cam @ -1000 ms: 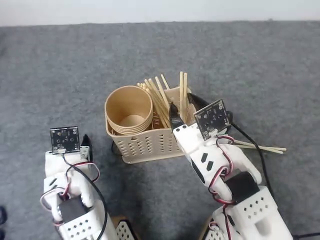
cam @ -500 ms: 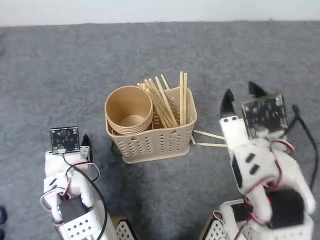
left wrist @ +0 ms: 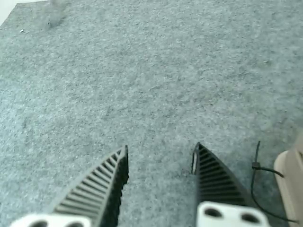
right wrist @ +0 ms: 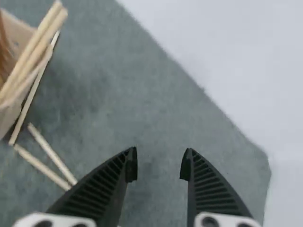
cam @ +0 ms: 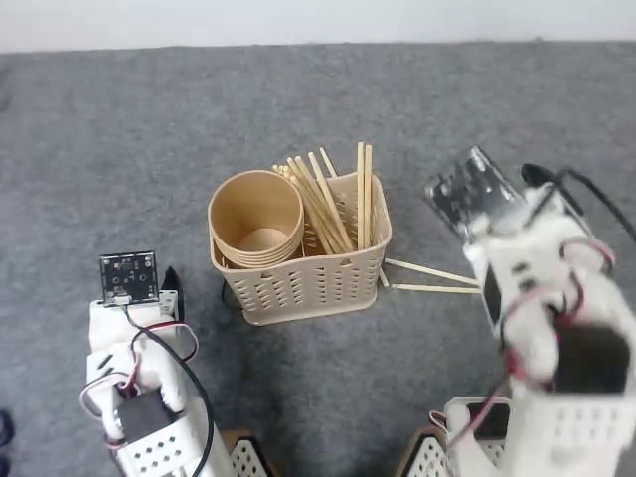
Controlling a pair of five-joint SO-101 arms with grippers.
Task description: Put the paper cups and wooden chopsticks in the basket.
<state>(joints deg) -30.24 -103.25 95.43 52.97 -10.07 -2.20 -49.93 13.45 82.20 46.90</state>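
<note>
- You have open carpet [cam: 149,149] ahead of the left gripper [left wrist: 161,149], wide enough for its spread jaws.
- To its right the basket [cam: 308,283] blocks the way, with a thin black cable [left wrist: 255,165] lying beside it.
- The paper cups [cam: 256,221] and upright chopsticks [cam: 333,199] crowd the basket's mouth.
- Three loose chopsticks [right wrist: 52,153] lie on the carpet between the basket and the right gripper [right wrist: 158,158].

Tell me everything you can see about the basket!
The basket is beige and plastic-looking, with rows of little slots in its wall. It stands upright on the grey mat. Stacked paper cups fill one end; wooden chopsticks lean in the other. Three loose chopsticks lie on the mat beside it.
</note>
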